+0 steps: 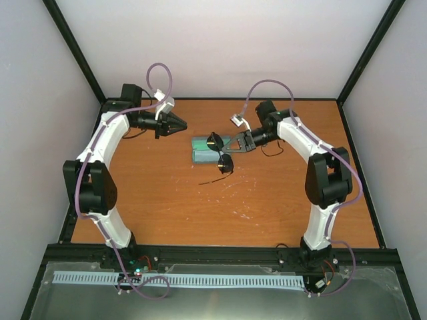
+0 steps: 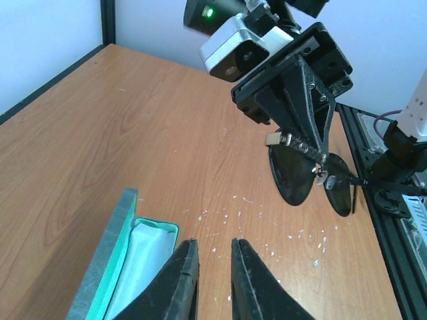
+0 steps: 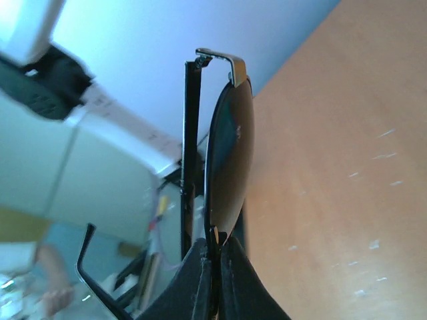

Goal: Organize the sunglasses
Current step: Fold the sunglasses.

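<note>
While clamped shut on the sunglasses (image 1: 221, 152) at centre frame, right gripper (image 1: 233, 146) suspended high above the open blue-grey case (image 1: 200, 151) on the wooden table (image 1: 167, 207). At upper left, left gripper (image 1: 183, 125) nearly closed, grasping nothing, well apart from the sunglasses.

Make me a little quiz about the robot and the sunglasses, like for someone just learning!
1. True or false: the sunglasses lie flat on the table.
2. Which arm's fingers pinch the sunglasses: A) left B) right C) both?
3. What is the state of the case lid?

Key
1. False: they hang in the air, above the case.
2. B: the right gripper clamps them at the bridge between the lenses; the left gripper holds nothing.
3. Open, with pale lining showing.
</note>
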`<state>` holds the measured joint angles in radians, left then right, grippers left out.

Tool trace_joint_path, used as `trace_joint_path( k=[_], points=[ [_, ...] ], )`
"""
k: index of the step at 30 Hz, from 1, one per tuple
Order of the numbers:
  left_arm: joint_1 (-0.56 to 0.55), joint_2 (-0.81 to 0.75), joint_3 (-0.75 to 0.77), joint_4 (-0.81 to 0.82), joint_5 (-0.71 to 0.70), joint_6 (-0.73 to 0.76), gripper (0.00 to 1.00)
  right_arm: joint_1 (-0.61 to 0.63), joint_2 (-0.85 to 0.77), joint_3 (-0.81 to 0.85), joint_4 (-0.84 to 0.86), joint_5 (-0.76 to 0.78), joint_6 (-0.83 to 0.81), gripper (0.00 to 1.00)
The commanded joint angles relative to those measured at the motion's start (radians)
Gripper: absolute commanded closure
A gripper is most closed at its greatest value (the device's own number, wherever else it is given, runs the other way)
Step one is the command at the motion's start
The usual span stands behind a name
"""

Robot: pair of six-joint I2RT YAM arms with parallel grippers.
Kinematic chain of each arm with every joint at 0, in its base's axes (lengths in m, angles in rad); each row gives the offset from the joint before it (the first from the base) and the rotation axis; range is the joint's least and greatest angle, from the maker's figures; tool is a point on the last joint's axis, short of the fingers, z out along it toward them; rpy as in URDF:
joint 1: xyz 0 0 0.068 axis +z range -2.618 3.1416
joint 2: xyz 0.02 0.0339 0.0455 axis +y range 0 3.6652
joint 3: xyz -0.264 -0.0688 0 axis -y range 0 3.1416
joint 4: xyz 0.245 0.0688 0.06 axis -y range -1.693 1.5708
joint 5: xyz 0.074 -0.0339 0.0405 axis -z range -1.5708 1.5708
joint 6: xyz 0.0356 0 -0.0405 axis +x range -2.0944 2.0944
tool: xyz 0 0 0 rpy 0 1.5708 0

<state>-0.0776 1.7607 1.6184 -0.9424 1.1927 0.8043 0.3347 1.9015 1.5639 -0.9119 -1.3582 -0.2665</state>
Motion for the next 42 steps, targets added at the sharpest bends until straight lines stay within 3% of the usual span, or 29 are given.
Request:
trace_joint_path(
  k=[1, 3, 10, 14, 25, 29, 30, 32, 35, 36, 39, 42],
  points=[
    [-0.028, 0.004, 0.059, -0.061, 0.046, 0.077, 0.84, -0.001, 0.077, 0.068, -0.493, -0.283, -0.401, 0.97],
    [-0.037, 0.006, 0.085, -0.104, 0.082, 0.108, 0.84, 0.001, 0.11, 0.067, -0.575, -0.32, -0.484, 0.97],
    [-0.136, -0.066, 0.085, -0.211, 0.094, 0.243, 0.85, 0.017, 0.218, 0.141, -0.598, -0.335, -0.438, 0.97],
    [-0.18, -0.133, 0.064, -0.171, 0.103, 0.239, 0.78, 0.009, 0.281, 0.236, -0.596, -0.334, -0.404, 0.97],
    [-0.364, -0.268, 0.009, -0.053, 0.03, 0.216, 0.83, 0.0, 0.397, 0.437, -0.599, -0.318, -0.436, 0.97],
    [-0.378, -0.266, 0.008, -0.016, 0.01, 0.172, 0.83, 0.0, 0.412, 0.548, -0.588, -0.181, -0.375, 0.97],
    [-0.379, -0.266, 0.008, -0.003, 0.005, 0.159, 0.83, -0.001, 0.398, 0.562, -0.523, -0.11, -0.294, 0.97],
    [-0.382, -0.265, 0.005, 0.023, -0.009, 0.127, 0.83, -0.003, 0.292, 0.474, -0.17, 0.095, 0.037, 0.97],
    [-0.389, -0.257, 0.007, 0.057, -0.028, 0.093, 0.84, -0.037, 0.069, 0.098, 0.519, 0.229, 0.513, 0.97],
    [-0.394, -0.253, 0.008, 0.064, -0.036, 0.085, 0.84, -0.04, 0.039, 0.055, 0.606, 0.258, 0.587, 0.97],
    [-0.43, -0.246, 0.011, 0.072, -0.067, 0.089, 0.84, -0.032, 0.051, 0.051, 0.575, 0.292, 0.632, 0.97],
    [-0.485, -0.245, -0.017, 0.088, -0.113, 0.096, 0.84, -0.026, 0.049, -0.013, 0.679, 0.271, 0.766, 0.97]
  ],
)
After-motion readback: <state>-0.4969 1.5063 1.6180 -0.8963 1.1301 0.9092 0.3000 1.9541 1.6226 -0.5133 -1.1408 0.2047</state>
